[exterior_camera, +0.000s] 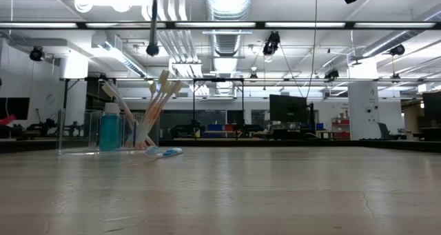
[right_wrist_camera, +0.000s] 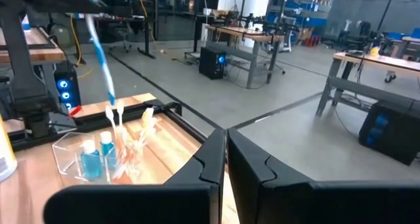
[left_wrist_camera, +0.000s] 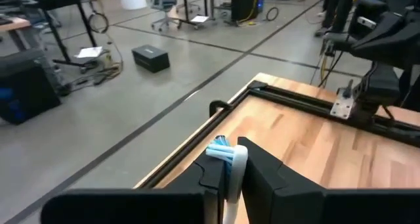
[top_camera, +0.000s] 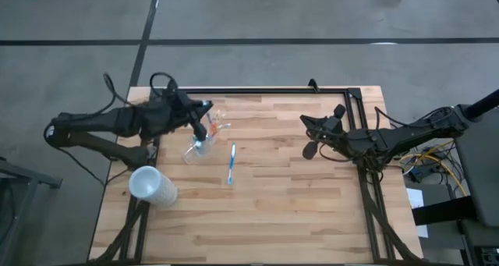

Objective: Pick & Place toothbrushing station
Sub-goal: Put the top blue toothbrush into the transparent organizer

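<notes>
From above, the left gripper [top_camera: 204, 128] hangs over the far-left part of the table [top_camera: 312, 211], its fingers closed on a white-blue toothbrush [top_camera: 200, 138] above the clear tumbler [top_camera: 193, 152]; a second blue toothbrush [top_camera: 231, 164] lies flat on the wood just beside the tumbler; the frosted cup [top_camera: 151, 185] lies near the left edge; the right gripper [top_camera: 310, 135] waits closed and empty near the right side.

At table height, the tumbler [exterior_camera: 103, 133] holds a blue bottle with a white cap and a leaning fan of orange toothbrushes [exterior_camera: 157, 104]; the loose brush [exterior_camera: 164, 152] lies touching or just beside its base; part of the right gripper shows at the top edge.

From the left wrist, the fingers [left_wrist_camera: 259, 178] pinch the brush narrowly below its bristled head [left_wrist_camera: 221, 151]; such a thin grip could let the handle swivel, so it may miss the tumbler's mouth.

From the right wrist, the held brush [right_wrist_camera: 102, 63] hangs tilted above the tumbler [right_wrist_camera: 79, 155]; the brushes already inside crowd the opening; I judge that a tilted release could knock them, tip the light tumbler, or bounce the brush onto the table; the right fingers [right_wrist_camera: 210, 161] stand shut.
</notes>
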